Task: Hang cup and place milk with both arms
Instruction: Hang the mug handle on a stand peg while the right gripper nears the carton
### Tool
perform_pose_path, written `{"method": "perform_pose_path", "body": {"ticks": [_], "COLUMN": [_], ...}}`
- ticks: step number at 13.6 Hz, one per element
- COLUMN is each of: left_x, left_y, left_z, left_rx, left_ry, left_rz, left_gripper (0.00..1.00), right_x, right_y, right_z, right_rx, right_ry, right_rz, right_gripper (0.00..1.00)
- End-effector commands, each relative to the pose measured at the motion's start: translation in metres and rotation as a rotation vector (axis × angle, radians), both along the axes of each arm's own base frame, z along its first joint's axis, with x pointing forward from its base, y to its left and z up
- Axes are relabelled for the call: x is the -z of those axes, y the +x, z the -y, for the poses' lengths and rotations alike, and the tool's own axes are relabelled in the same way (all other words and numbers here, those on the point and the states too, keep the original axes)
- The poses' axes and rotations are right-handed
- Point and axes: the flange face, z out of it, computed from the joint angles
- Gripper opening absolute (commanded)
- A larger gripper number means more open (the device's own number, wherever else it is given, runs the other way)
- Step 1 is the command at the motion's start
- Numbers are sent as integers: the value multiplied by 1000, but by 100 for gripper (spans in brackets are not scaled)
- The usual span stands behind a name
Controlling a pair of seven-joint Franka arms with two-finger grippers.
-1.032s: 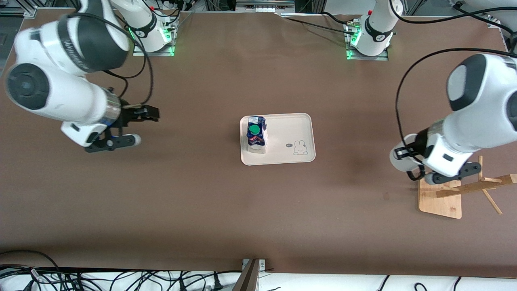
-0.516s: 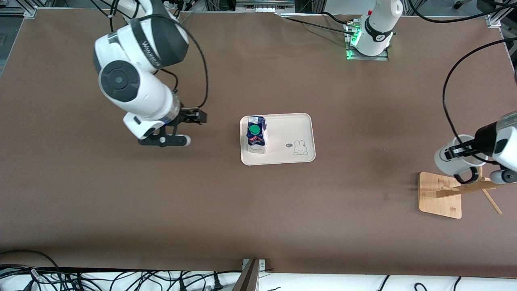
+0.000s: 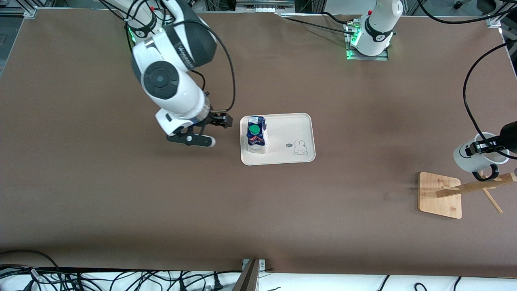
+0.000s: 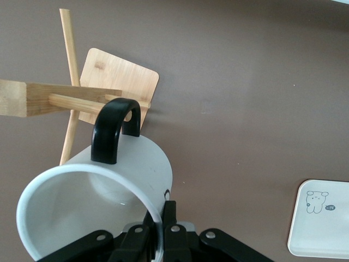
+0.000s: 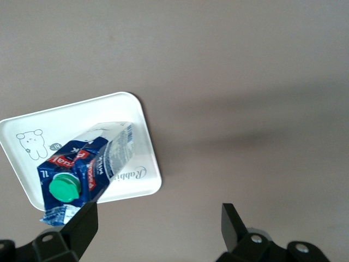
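Above the rack (image 3: 444, 194), left fingers (image 4: 169, 218) pinching cup (image 3: 476, 157) rim, arm cut off, right fingers (image 5: 234, 224) wide.

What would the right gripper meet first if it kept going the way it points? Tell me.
Probably the bare brown table. The right gripper, fingers open, points down beside the white tray holding the blue-and-white milk carton; height is unclear.

table (image 3: 121, 202): brown | on it: tray (image 3: 301, 125); wooden rack base (image 3: 440, 195)
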Motion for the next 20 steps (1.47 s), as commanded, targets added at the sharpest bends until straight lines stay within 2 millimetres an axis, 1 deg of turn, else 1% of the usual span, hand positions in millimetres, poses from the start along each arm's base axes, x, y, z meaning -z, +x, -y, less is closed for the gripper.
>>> {"method": "perform_pose_path", "body": {"ticks": [1, 2, 3, 4, 5, 6, 8, 9, 10, 11, 12, 13, 14, 15, 17, 18, 20], "left_x": [-1, -3, 1, 8, 10, 17, 22, 21, 21, 21, 20, 13, 1, -3, -21, -29, -37], "left_y": [0, 1, 2, 2, 3, 5, 4, 3, 3, 2, 1, 1, -2, -6, -23, -33, -45], "left_z": [3, 3, 1, -11, -18, -24, -35, -36, -36, -35, -33, -25, -10, 15, 49, 74, 112], "left_rx": [74, 78, 78, 68, 71, 64, 49, 50, 60, 69, 70, 79, 98, 124, 138, 147, 154], "left_ry": [-1, 1, -2, -7, -7, -10, -15, -6, -2, -14, -17, -17, -5, -8, -19, -12, 6], "left_rz": [0, 5, 7, -1, 4, -3, -9, -11, -14, -14, -14, -6, -7, -41, -104, -143, -190], "left_gripper": [0, 0, 0, 0, 0, 0, 0, 3, 49, 99, 100, 100, 100, 100, 100, 100, 100], "right_x": [6, 5, 8, 14, 21, 26, 31, 35, 38, 40, 43, 43, 44, 45, 52, 52, 52], "right_y": [-15, -20, -24, -27, -29, -30, -32, -31, -32, -34, -38, -44, -47, -50, -49, -49, -48], "right_z": [-34, -44, -54, -64, -71, -75, -80, -80, -81, -86, -94, -103, -108, -114, -113, -113, -112], "right_rx": [67, 79, 85, 92, 108, 139, 151, 154, 153, 147, 149, 160, 174, 167, 170, 168, 151], "right_ry": [13, 21, 27, 31, 30, 28, 29, 23, 21, 27, 31, 37, 43, 47, 38, 38, 37], "right_rz": [19, 29, 40, 48, 51, 48, 50, 47, 45, 51, 58, 66, 72, 78, 72, 72, 77], "right_gripper": [100, 100, 100, 100, 100, 100, 100, 100, 100, 100, 100, 100, 100, 100, 100, 100, 100]}}
